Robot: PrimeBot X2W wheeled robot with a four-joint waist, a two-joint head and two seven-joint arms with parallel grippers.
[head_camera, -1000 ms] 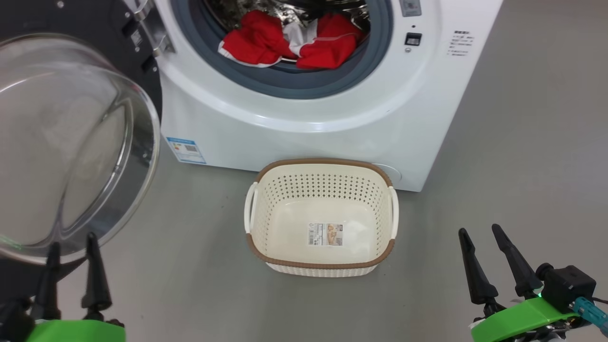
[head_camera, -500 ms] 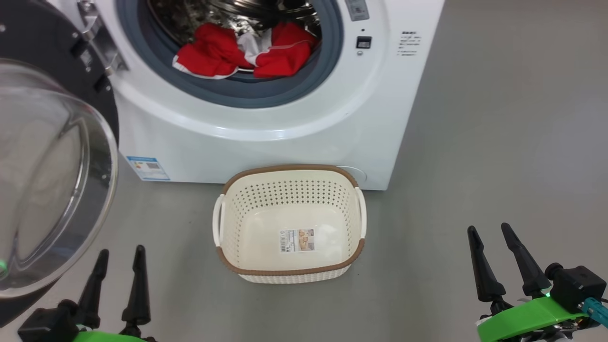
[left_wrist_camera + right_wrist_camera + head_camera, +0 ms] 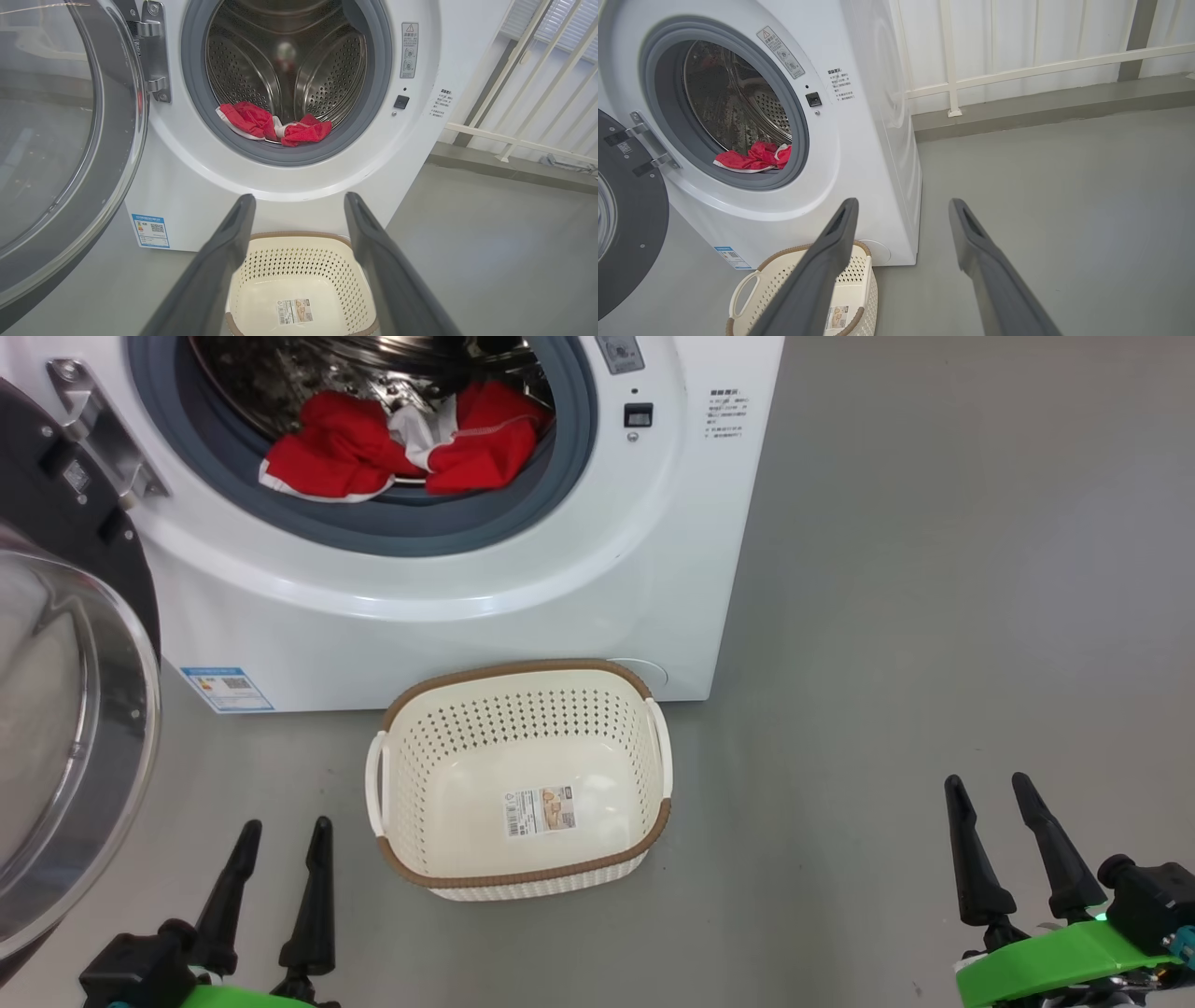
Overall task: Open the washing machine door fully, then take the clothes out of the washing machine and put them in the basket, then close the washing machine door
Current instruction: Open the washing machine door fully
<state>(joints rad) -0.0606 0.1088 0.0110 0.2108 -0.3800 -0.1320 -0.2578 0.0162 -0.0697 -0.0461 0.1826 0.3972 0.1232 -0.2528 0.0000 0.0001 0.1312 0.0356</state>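
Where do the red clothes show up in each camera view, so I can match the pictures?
Head view: the clothes, top, left of centre.
Left wrist view: the clothes, upper middle.
Right wrist view: the clothes, left of centre.
Shared landmark: the basket, below them in every view.

Your head camera looks steeply down at the basket [image 3: 523,723] and washing machine [image 3: 448,635]; both wrist cameras look forward from lower, sharing them.

No wording is legible: the washing machine [image 3: 196,196] bears a blue QR-code label [image 3: 150,230] left of the left gripper [image 3: 299,198], a warning-triangle sticker [image 3: 409,49] and tiny print [image 3: 439,102] up to its right, and a paper label [image 3: 293,311] with a barcode lies in the basket [image 3: 299,261] between its fingers [image 3: 212,270].
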